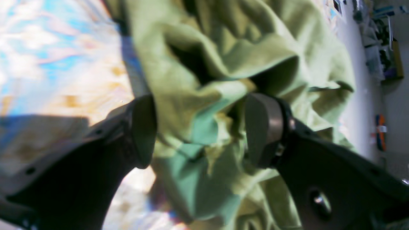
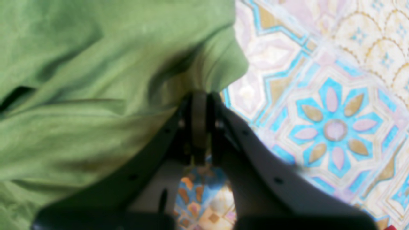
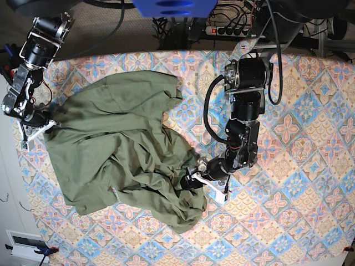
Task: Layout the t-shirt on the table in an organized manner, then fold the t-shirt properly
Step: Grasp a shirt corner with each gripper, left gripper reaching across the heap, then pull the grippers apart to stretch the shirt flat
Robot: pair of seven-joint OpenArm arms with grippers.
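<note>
The olive-green t-shirt (image 3: 122,149) lies crumpled on the left half of the patterned table (image 3: 294,166). My left gripper (image 3: 201,180) sits at the shirt's right lower edge. In the left wrist view it (image 1: 201,131) stands open, with bunched folds of the t-shirt (image 1: 204,64) loose between the fingers (image 1: 143,131) and the table (image 1: 64,64) behind. My right gripper (image 3: 40,128) is at the shirt's left edge. The right wrist view shows it (image 2: 199,95) shut on a corner of the t-shirt (image 2: 96,80) just above the table (image 2: 319,95).
A power strip and cables (image 3: 233,25) lie beyond the table's far edge, beside a blue object (image 3: 175,6). The left arm's body (image 3: 244,105) reaches over the table's middle. Room clutter (image 1: 383,48) shows past the table edge in the left wrist view.
</note>
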